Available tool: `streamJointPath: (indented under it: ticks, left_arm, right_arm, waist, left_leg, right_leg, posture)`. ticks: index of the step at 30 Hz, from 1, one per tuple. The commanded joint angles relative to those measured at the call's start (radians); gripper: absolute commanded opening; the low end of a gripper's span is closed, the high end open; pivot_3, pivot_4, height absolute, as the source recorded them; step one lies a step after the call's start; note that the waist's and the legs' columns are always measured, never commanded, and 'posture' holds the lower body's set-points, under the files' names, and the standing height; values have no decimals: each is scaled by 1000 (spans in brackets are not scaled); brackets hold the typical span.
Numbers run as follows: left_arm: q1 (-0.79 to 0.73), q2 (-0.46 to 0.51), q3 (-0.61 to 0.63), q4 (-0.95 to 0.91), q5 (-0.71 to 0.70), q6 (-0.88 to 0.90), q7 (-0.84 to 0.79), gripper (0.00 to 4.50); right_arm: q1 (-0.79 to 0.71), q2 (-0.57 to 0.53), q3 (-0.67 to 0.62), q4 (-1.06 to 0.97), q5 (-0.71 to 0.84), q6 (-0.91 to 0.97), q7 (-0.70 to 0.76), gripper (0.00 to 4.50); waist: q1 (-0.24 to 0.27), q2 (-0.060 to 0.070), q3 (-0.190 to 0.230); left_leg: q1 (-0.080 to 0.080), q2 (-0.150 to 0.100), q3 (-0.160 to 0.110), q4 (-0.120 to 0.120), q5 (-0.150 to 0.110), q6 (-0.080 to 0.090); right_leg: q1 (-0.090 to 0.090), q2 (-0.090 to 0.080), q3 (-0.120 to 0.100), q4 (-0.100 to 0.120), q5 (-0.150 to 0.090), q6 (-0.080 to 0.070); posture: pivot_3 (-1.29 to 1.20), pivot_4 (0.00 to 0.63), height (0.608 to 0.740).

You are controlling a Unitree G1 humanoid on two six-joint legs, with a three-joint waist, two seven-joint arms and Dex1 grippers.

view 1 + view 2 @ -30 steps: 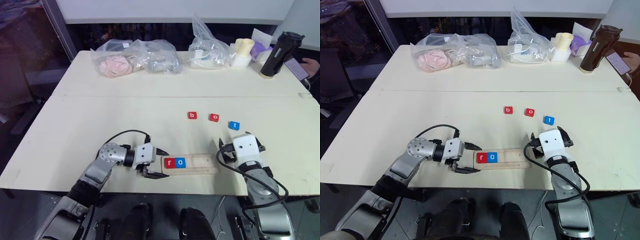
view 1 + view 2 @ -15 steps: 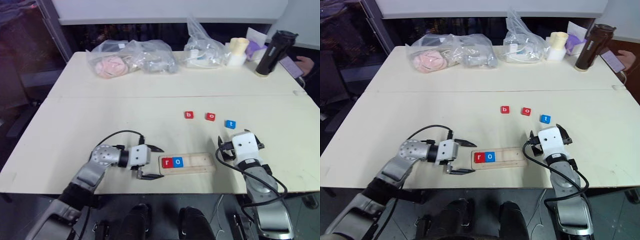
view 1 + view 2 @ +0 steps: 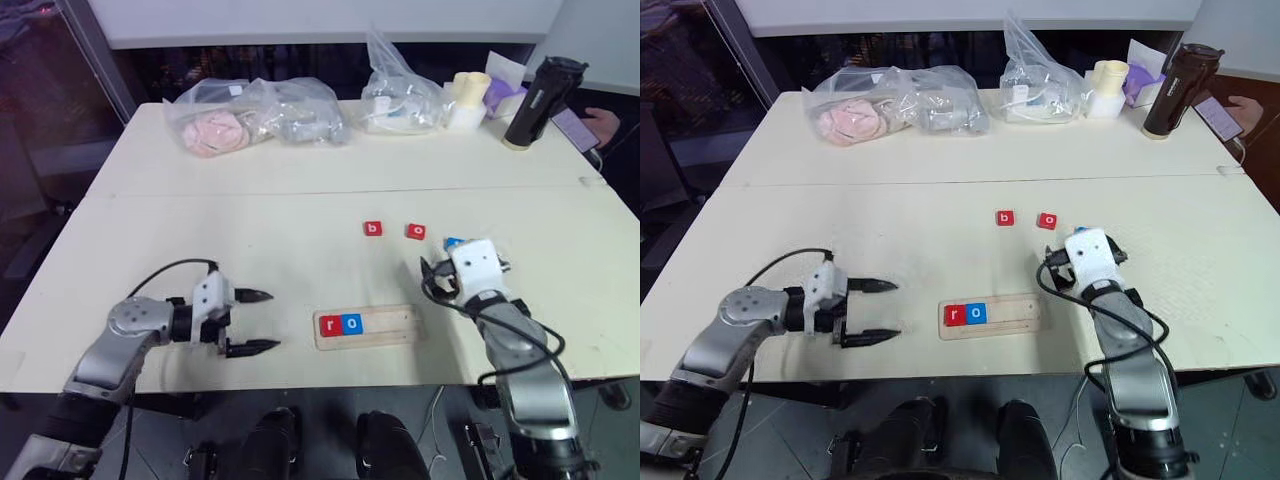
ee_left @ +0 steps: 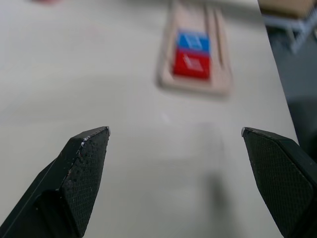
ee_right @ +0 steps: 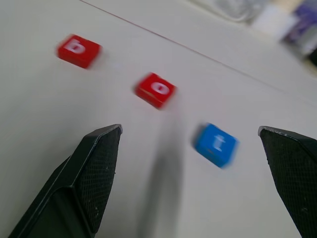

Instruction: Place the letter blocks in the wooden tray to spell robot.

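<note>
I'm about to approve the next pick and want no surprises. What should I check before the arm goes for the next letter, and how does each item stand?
1. r and o seated at the left end of the wooden tray: ok.
2. Tray room for three more blocks: ok.
3. Red b block free on the table: ok.
4. Red o block and blue t block lying apart from each other: ok.
5. Right gripper open, nothing between the fingers: ok.
6. Left gripper open, off to the side of the tray: ok.
</note>
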Motion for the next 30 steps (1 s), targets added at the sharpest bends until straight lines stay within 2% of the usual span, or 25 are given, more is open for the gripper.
streamJointPath:
  ticks: [1,4,9,12,17,24,30]
  left_arm:
    - [-29,-8,67,-73,-72,73,44,4473]
    - [-58,-15,89,-115,-106,136,80,4473]
    - [-71,-57,81,-129,-93,158,134,4473]
    - [-47,-59,78,-140,-73,152,148,4473]
    - [-29,-66,84,-156,-59,151,172,4473]
    - [-19,-76,81,-160,-36,138,200,4473]
    - [-30,-93,71,-147,-7,122,219,4473]
  right_arm:
    - [-95,0,26,-1,41,92,36,4500]
    - [-211,38,67,67,70,150,45,4500]
    - [-368,163,112,349,64,73,-36,4500]
    - [-450,223,111,501,60,32,-94,4500]
    - [-540,259,83,687,48,-10,-201,4500]
    - [-606,296,60,793,68,-2,-264,4500]
    - [-627,365,-27,816,119,116,-353,4500]
  waist:
    - [0,0,0]
    - [-4,0,0]
    - [-6,0,0]
    - [-6,0,1]
    - [-3,0,1]
    - [-7,0,1]
    - [-10,1,0]
  left_leg:
    - [0,0,0,0,0,0]
    - [0,0,0,-1,0,0]
    - [1,0,0,-2,1,-1]
    - [0,-1,0,-2,1,-2]
    - [0,-1,0,-3,2,-3]
    - [1,-1,0,-3,2,-3]
    - [1,0,0,-3,2,-4]
  right_leg:
    - [0,0,0,0,0,0]
    - [-1,1,0,0,0,1]
    - [0,3,0,1,2,4]
    - [-1,4,0,1,2,4]
    - [-1,4,1,1,3,3]
    - [-2,5,2,2,3,3]
    - [-2,6,2,3,3,2]
  posture:
    - [0,150,738]
    - [0,150,738]
    - [0,150,738]
    - [0,150,738]
    - [0,150,738]
    - [0,150,738]
    - [0,150,738]
